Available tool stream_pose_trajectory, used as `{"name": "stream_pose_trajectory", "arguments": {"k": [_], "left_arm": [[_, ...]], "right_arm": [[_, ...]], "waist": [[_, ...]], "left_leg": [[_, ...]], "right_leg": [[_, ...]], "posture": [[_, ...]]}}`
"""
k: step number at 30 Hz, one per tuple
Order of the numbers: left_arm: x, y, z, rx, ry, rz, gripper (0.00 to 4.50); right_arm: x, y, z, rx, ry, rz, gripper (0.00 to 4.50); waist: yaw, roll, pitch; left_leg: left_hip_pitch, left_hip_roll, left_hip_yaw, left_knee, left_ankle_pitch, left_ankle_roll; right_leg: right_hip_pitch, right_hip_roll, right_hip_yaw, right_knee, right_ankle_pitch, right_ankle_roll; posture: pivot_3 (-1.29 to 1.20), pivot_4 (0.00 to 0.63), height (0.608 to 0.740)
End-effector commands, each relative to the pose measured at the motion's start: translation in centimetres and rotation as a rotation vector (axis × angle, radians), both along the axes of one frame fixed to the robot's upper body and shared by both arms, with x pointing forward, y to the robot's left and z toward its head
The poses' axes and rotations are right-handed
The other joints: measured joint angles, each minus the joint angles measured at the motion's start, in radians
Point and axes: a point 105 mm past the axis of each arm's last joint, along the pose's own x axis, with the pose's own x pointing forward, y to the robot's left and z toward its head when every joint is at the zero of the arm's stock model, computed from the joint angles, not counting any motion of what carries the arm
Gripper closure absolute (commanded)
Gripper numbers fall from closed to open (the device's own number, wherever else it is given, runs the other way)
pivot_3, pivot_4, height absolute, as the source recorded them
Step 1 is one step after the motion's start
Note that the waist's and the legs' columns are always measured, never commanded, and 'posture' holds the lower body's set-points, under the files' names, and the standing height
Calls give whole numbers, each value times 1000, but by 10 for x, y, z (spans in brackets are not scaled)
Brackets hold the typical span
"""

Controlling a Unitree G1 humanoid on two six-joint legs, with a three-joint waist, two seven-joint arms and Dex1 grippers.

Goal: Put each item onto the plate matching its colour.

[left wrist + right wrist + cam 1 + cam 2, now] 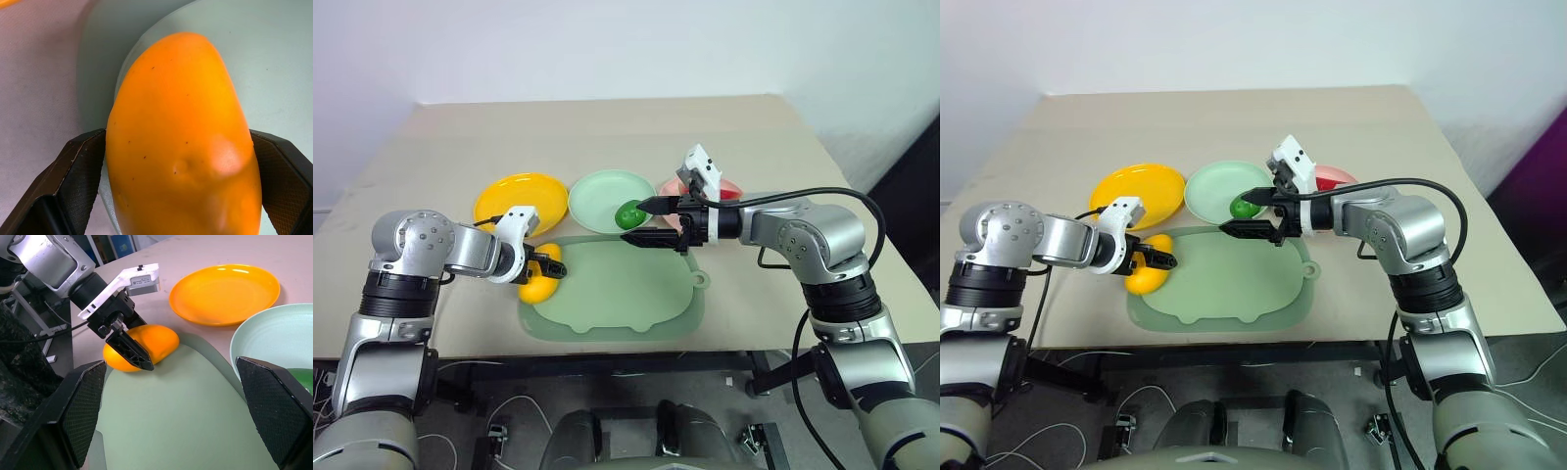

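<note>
Beige tabletop against a white wall, w/ a big pale green mat (pixel 617 294) at the near edge and three plates in a row behind it. Progress est: green fruit (pixel 628 214) sits on the mint plate (pixel 602 199), so that one looks done. Pink plate (pixel 729 188) is mostly hidden behind the right arm; something red shows on it, prob the watermelon wedge, can't confirm. Yellow plate (pixel 514 199) has nothing on it yet. Mango (pixel 146 345) lies on the mat's left edge, partly over onto the table, near but apart from the yellow plate. Left gripper (pixel 545 265) is down on it, fingers (pixel 78 166) straddling the mango on both sides; pads look against the skin but can't say if it's squeezing yet, and mango looks not yet lifted. Right gripper (pixel 651 222) hovers over the mint plate's near rim beside the green fruit, jaws spread wide, holding nothing. Left to do imo: lift mango, carry it back-left to the yellow plate, let go.
</note>
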Motion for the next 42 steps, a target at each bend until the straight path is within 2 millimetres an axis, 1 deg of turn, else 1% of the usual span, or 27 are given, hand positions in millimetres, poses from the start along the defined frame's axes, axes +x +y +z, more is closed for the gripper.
{"name": "stream_pose_trajectory", "arguments": {"k": [1, 3, 6, 7, 8, 14, 18, 21, 23, 28, 34, 36, 38, 42], "left_arm": [[-10, 7, -25, 38, 99, 22, 0], [-11, 3, -25, 16, 105, -1, 0], [-12, -2, -23, -7, 97, -18, 579], [-12, -1, -23, 9, 93, -19, 895], [-12, 0, -23, 21, 91, -20, 1016], [-10, 2, -23, 5, 91, 12, 1028], [-11, -1, -23, -2, 90, -4, 1028], [-11, -2, -20, 58, 64, -44, 1028], [-7, -5, -11, 51, 30, -53, 1028], [-4, 0, 5, 109, -19, -78, 1028], [0, 1, 32, 170, -91, -128, 1028], [-1, 4, 36, 183, -93, -133, 1028], [-1, 4, 42, 185, -107, -143, 1028], [2, 4, 60, 172, -151, -149, 1028]], "right_arm": [[-3, 4, 18, 17, -76, 26, 13], [-3, 4, 18, 18, -76, 27, 13], [-3, 4, 18, 17, -76, 26, 0], [-3, 4, 19, 18, -77, 25, 0], [-3, 4, 19, 18, -77, 25, 0], [-1, 3, 20, 17, -79, 19, 0], [-1, 2, 21, 19, -82, 17, 0], [-1, 3, 19, 18, -81, 18, 0], [-1, 4, 19, 21, -78, 20, 0], [-1, 4, 18, 23, -77, 22, 0], [0, 5, 16, 26, -72, 23, 0], [1, 5, 16, 27, -72, 23, 0], [2, 6, 15, 29, -70, 22, 0], [2, 7, 14, 32, -69, 24, 0]], "waist": [[0, 0, 0], [0, 0, 0], [0, 0, 0], [0, 0, 0], [0, 0, 0], [2, 0, 0], [1, 0, 0], [1, 0, 0], [1, -1, 0], [1, -3, 1], [-6, -10, 6], [-6, -12, 8], [-6, -12, 8], [-3, -13, 8]], "left_leg": [[0, 0, 0, 0, 0, 0], [0, 0, 0, 0, 0, 0], [0, 0, 0, 0, 0, 0], [0, 0, 0, 0, 0, 0], [0, 0, 0, 0, 0, 0], [-1, -2, 0, 0, 0, 0], [-1, -2, -1, 0, 0, 0], [-1, -2, -1, 0, 0, 0], [-1, -2, -1, 0, 0, 0], [-2, -2, -1, -1, 0, 0], [-3, -1, -1, -3, 0, 0], [-3, -1, -1, -4, 0, 0], [-3, -1, -1, -4, 0, 0], [-3, -2, 0, -4, 0, 0]], "right_leg": [[0, 0, 0, 0, 0, 0], [0, -1, 0, 0, 0, 0], [0, -1, 0, -1, 0, 0], [0, -1, 0, -1, 0, 0], [0, -1, 0, -1, 0, 0], [0, -1, 0, -1, 0, 0], [0, -1, 0, -1, 0, 0], [0, -1, 0, -1, 0, 0], [0, -1, 0, -2, 0, 0], [0, -1, 0, -2, 0, 0], [-3, 0, 0, 0, 0, 0], [-4, 0, 0, 0, 0, 0], [-4, 0, 0, 0, 0, 0], [-4, -1, 1, -1, 0, 0]], "posture": [[0, 150, 740], [0, 150, 740], [0, 150, 740], [0, 150, 740], [0, 150, 740], [0, 150, 740], [0, 150, 740], [0, 150, 740], [0, 150, 740], [0, 150, 740], [0, 150, 740], [0, 150, 740], [0, 150, 740], [0, 150, 740]]}}
